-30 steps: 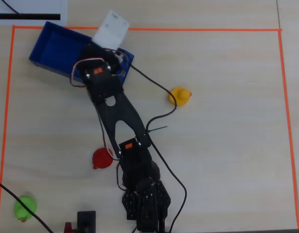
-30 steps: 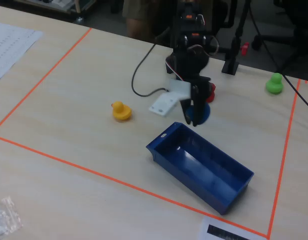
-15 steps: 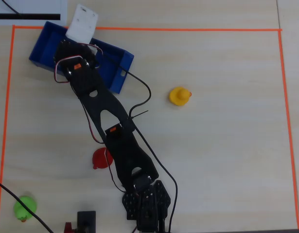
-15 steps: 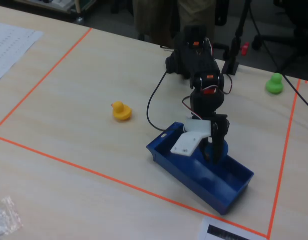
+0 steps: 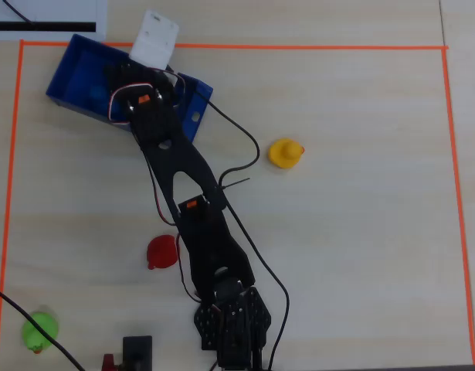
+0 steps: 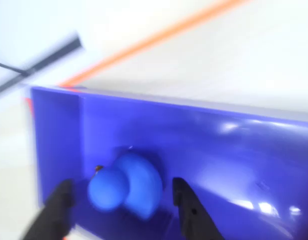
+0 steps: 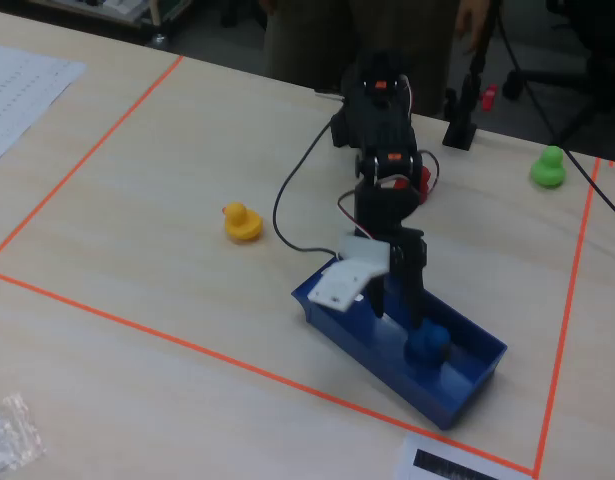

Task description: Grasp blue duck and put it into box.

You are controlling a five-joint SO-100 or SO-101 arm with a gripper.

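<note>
The blue duck (image 6: 126, 186) lies on the floor of the dark-blue box (image 6: 219, 135), near one short end. In the wrist view my gripper (image 6: 121, 186) is open, with one black finger (image 6: 58, 205) on each side of the duck and a gap showing on both sides. In the fixed view the duck (image 7: 427, 345) sits inside the box (image 7: 367, 360), and the gripper (image 7: 395, 300) reaches down into it just beside the duck. In the overhead view the arm covers the middle of the box (image 5: 75, 77), and the duck is hidden.
A yellow duck (image 5: 285, 152) sits right of the arm, a red duck (image 5: 162, 252) beside the arm's base and a green duck (image 5: 39, 331) at the lower left. Orange tape (image 5: 299, 47) frames the table. A black cable (image 5: 249, 139) trails past the box.
</note>
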